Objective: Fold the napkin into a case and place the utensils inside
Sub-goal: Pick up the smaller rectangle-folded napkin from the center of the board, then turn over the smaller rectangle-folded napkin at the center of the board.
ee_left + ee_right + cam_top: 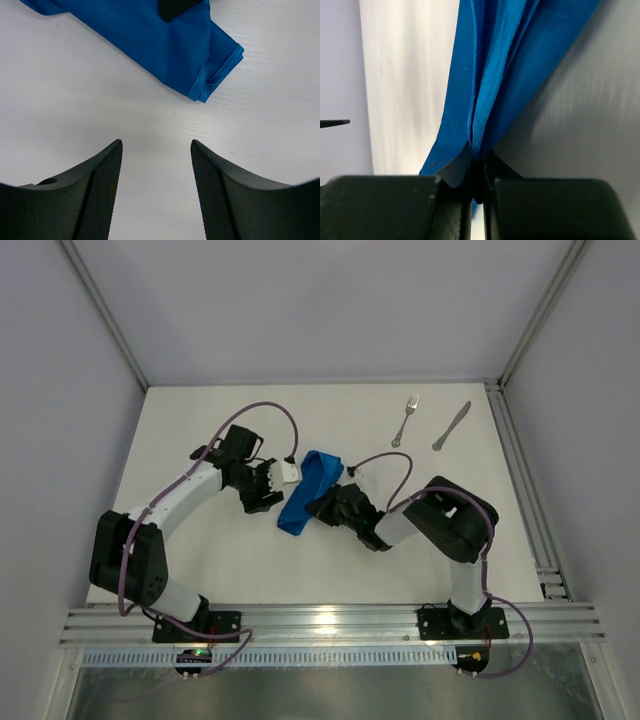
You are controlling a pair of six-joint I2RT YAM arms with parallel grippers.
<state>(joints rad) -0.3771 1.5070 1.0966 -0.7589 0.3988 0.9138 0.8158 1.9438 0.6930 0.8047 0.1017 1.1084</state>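
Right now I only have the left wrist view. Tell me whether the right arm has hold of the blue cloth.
Observer: Yes. In the right wrist view the right fingers are shut on a bunched fold of the napkin.
Operator: Give me the cutlery's position.
Observer: The fork and knife lie apart, side by side, at the far right of the table, beyond the napkin.
Operator: Place my arm for me.
Observer: From above, your left fingers stand open just left of the napkin, which runs as a narrow strip between both arms.
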